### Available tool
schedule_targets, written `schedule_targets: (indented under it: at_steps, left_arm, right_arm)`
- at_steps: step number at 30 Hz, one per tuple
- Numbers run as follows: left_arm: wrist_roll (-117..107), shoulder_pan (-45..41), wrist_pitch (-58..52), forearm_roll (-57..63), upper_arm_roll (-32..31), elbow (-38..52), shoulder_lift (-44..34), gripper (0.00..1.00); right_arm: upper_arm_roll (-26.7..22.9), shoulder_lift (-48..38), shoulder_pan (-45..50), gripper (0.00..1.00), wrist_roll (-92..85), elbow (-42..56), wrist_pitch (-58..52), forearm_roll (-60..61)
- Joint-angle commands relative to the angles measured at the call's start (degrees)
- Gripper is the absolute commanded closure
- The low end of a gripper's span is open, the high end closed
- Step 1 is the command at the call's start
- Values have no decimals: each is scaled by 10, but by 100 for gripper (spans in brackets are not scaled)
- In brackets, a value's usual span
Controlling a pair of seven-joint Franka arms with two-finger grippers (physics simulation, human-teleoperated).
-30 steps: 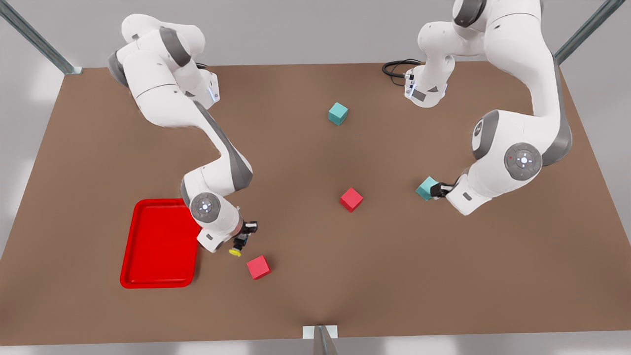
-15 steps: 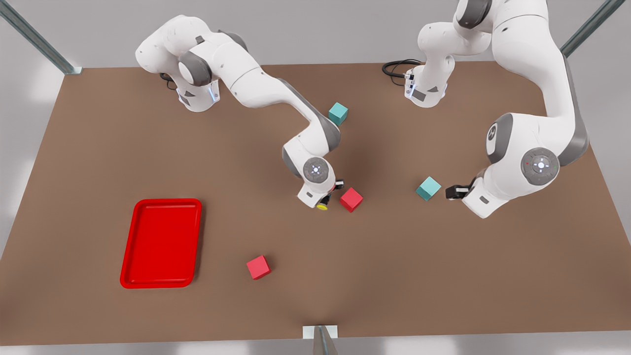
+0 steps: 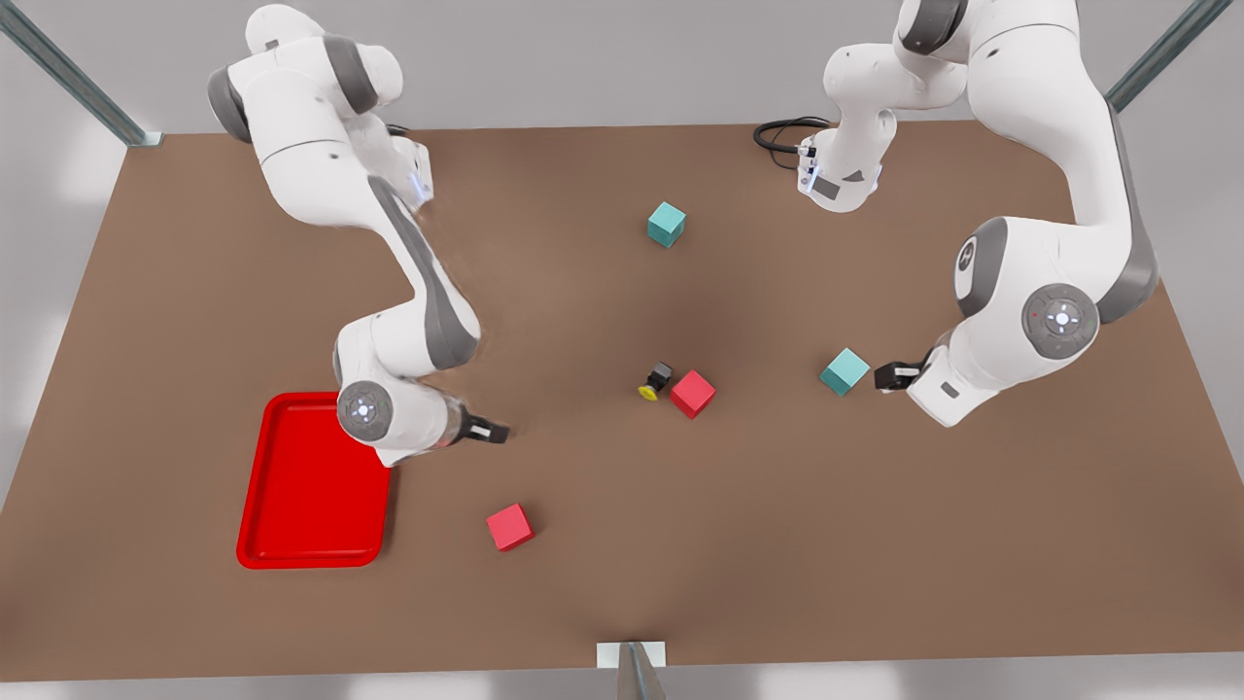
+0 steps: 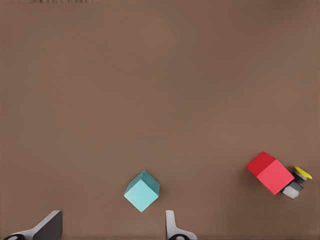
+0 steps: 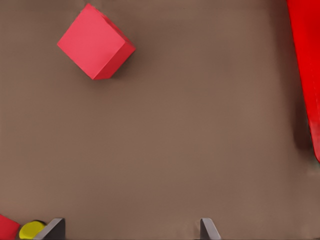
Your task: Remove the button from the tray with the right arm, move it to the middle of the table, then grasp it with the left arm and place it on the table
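- Right gripper (image 3: 491,431): fingers spread, empty, above bare table (image 3: 622,544) just off the tray's (image 3: 292,544) edge on the front view's right side.
- Left gripper (image 3: 886,374): fingers (image 4: 172,227) apart, empty, just beside a teal cube (image 3: 844,371), not touching; left arm waiting.
- Button (image 3: 655,380): lying tipped on the table near its middle, yellow cap toward the front view's lower left, dark body touching or nearly touching a red cube (image 3: 692,393). Well apart from both grippers.
- Same pair seen from the left wrist: button (image 4: 297,181) tucked against the red cube (image 4: 270,173).
- Second red cube (image 3: 509,526): on the table between tray and middle.
- Second teal cube (image 3: 666,224): farther back, alone.
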Motion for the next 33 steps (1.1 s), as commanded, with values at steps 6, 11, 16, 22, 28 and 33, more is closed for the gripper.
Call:
schedule_targets:
  at_steps: [6, 11, 16, 22, 28, 33]
  left_arm:
    - [2, -24, 5, -1, -12, 2, 1, 0]
    - [-2, -60, 5, -4, -125, 27, 3, 0]
    - [-91, -137, 11, -1, -149, 41, 37, 0]
    - [-100, -184, 121, 18, -151, 24, 115, 0]
    - [-99, -208, 160, 25, -149, 26, 170, 0]
    - [-83, -212, 182, 67, -149, 5, 206, 0]
  right_arm:
    - [25, -32, -210, 0, -286, 32, -74, -91]
    - [40, -30, -266, 0, -286, 35, -68, -88]
    - [37, -32, -265, 0, -283, 39, -49, -95]
    - [37, -2, -262, 0, -285, 38, 0, -113]
    - [37, 4, -261, 0, -286, 38, 0, -113]
    - [38, 11, -257, 0, -284, 38, 1, -113]
